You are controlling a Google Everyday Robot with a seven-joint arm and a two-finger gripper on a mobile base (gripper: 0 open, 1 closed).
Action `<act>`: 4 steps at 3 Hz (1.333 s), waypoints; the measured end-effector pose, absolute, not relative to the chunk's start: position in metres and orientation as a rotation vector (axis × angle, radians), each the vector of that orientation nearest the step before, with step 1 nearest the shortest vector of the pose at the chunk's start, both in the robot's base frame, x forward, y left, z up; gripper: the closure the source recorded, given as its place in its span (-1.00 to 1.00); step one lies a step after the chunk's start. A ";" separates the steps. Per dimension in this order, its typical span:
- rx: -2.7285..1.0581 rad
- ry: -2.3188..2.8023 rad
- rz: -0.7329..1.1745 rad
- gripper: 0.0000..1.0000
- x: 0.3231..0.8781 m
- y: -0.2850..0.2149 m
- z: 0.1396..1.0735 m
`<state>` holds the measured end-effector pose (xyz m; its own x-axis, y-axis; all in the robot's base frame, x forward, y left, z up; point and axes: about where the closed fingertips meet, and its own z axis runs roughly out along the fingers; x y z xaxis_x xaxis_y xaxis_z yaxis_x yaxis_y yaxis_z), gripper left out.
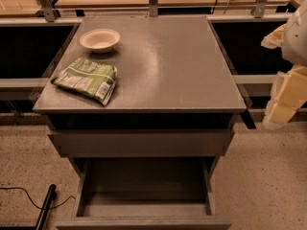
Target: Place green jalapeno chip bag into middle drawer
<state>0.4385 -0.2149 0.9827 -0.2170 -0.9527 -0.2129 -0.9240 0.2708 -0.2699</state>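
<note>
chip bag [85, 79] lies flat near bowl [100, 39]; gripper [284, 102] hangs far right, fully open; best to pinch the bag's crinkled edge.

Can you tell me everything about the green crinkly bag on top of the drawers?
The green jalapeno chip bag is a crinkled, foil-looking pouch, green and white, with print too small to read. It looks closed and a little puffy. It lies flat and a bit askew near the front left corner of the grey cabinet top, in front of the white bowl but apart from it. Only the cabinet top touches it. The gripper is at the right edge of the view, beside the cabinet, away from the bag.
</note>
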 end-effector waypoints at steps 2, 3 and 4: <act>-1.709 2.133 -0.075 -1.00 0.473 -0.182 0.979; -1.736 2.032 0.007 -1.00 0.541 -0.111 0.970; -1.782 1.967 0.060 -1.00 0.604 -0.039 0.967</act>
